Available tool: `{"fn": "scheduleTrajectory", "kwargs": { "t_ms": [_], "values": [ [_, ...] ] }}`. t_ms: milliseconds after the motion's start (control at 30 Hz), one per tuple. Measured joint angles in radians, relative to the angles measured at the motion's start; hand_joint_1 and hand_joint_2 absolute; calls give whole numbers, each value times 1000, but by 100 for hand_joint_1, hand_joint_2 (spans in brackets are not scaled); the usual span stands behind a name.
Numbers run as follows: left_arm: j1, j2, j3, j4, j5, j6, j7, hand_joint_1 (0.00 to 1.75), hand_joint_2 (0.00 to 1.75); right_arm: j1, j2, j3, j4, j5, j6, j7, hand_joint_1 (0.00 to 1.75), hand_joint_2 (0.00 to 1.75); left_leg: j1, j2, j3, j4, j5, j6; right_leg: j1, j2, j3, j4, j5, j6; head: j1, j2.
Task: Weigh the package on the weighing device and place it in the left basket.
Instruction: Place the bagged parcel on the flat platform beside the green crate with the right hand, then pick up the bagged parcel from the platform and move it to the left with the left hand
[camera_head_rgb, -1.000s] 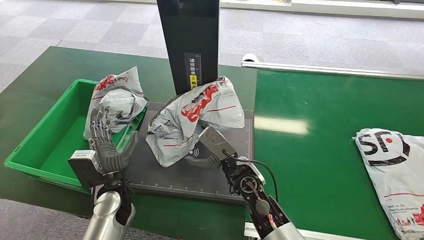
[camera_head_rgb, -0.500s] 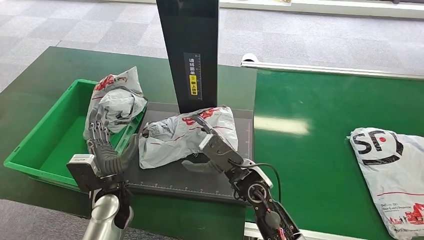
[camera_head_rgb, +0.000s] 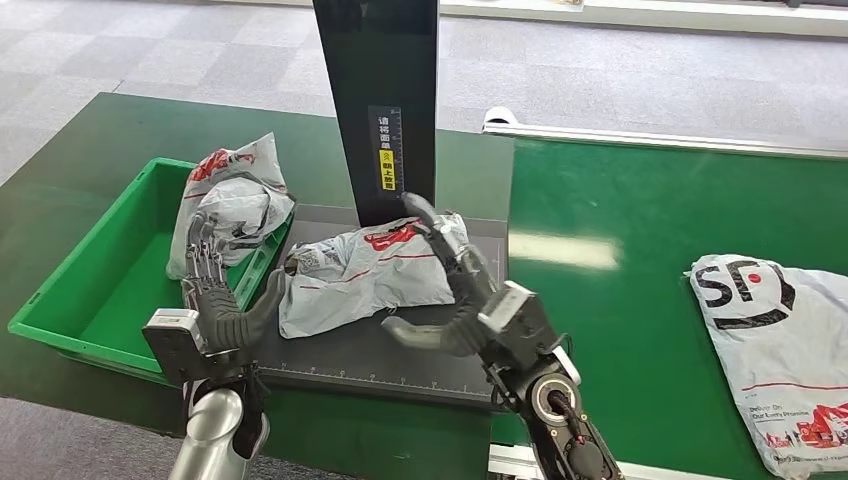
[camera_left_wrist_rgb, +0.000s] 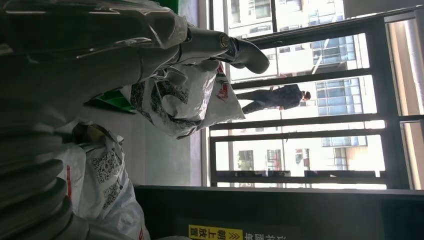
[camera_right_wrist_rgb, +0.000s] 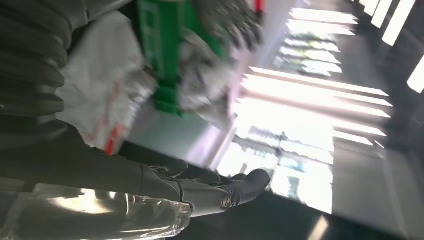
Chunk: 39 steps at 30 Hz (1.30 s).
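A crumpled white and red package (camera_head_rgb: 365, 268) lies flat on the dark weighing platform (camera_head_rgb: 400, 352), at the foot of the black column (camera_head_rgb: 376, 100). My right hand (camera_head_rgb: 462, 292) hovers open at the package's right end, fingers spread, with nothing held. Upright and open, my left hand (camera_head_rgb: 216, 292) stands at the platform's front left corner, beside the green basket (camera_head_rgb: 70, 300). In the left wrist view its thumb (camera_left_wrist_rgb: 225, 46) shows in front of a package (camera_left_wrist_rgb: 185, 100). The right wrist view is blurred and shows the package (camera_right_wrist_rgb: 105, 90) and the basket (camera_right_wrist_rgb: 165, 50).
A second white package (camera_head_rgb: 235, 198) leans on the basket's right rim at its far end. A larger white package (camera_head_rgb: 780, 350) lies on the green belt at far right. The black column rises behind the platform.
My right hand rose from the package and drew back to the right. The package on the belt drifted slightly left. My left hand stayed put.
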<state>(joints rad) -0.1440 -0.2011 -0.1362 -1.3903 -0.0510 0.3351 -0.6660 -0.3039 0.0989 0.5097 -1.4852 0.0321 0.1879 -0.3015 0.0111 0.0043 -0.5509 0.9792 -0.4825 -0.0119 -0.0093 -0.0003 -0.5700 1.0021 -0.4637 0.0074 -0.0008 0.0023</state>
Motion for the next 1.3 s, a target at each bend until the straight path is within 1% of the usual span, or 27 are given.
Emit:
{"fn": "scheduleTrajectory", "kwargs": {
  "t_ms": [67,133,267,333,433,500,567,733,867,967,1067,1233,1300],
  "values": [
    [-3,0,-9,8,-15,-16,1,0,175,16,5,-56,-65,-44,-83,-73,0,175,0,0,0,0,0,0,0,0,0,0,0,0,0,0],
    [-15,0,-29,29,-39,-39,11,0,175,38,13,-123,-133,-69,-165,-126,0,175,-1,-1,0,0,0,0,-1,0,0,0,0,0,0,0],
    [-66,-1,-88,110,-127,-83,65,0,175,87,25,-233,-224,-67,-324,-214,0,175,-1,-1,0,0,0,0,-1,0,0,-1,0,0,0,0],
    [-104,-5,-126,169,-198,-87,100,0,175,107,27,-265,-246,-50,-375,-246,0,175,-1,-1,0,0,0,0,-1,0,0,-1,0,0,0,0],
    [-177,-22,-184,283,-323,-63,158,0,175,118,33,-291,-257,-18,-420,-264,0,175,-1,-1,0,0,0,0,-1,0,0,-1,1,0,0,0],
    [-232,-36,-217,370,-390,-48,193,0,175,118,40,-299,-258,-7,-430,-264,0,175,-1,-1,0,0,0,0,-1,0,1,0,1,0,0,0],
    [-278,-49,-240,447,-426,-42,210,0,175,117,46,-305,-258,-2,-432,-263,0,175,-1,0,0,0,0,0,-1,0,1,0,1,0,0,0],
    [-374,-72,-285,632,-524,-36,282,0,175,111,58,-315,-256,-8,-433,-248,0,175,-1,-1,0,0,0,0,-1,0,0,0,1,0,0,0],
    [-438,-99,-313,777,-591,-27,330,0,175,106,72,-324,-254,-17,-431,-241,0,175,-1,-1,0,0,0,0,-1,0,0,0,1,0,0,0],
    [-471,-117,-341,859,-650,1,373,0,175,106,82,-330,-254,-20,-429,-239,0,175,-1,-1,0,0,0,0,-1,0,0,0,1,0,0,0],
    [-491,-129,-360,912,-676,16,392,0,175,106,87,-335,-254,-21,-428,-237,0,175,-1,-1,0,0,0,0,-1,0,0,0,1,0,0,0],
    [-508,-138,-387,958,-733,23,444,0,175,106,92,-340,-254,-22,-425,-235,0,175,-1,-1,0,0,0,0,-1,0,0,0,1,0,0,0],
    [-509,-138,-389,959,-738,24,447,0,175,106,92,-340,-254,-22,-425,-234,0,175,-1,-1,0,0,0,0,-1,0,0,0,1,0,0,0]
  ]
}}
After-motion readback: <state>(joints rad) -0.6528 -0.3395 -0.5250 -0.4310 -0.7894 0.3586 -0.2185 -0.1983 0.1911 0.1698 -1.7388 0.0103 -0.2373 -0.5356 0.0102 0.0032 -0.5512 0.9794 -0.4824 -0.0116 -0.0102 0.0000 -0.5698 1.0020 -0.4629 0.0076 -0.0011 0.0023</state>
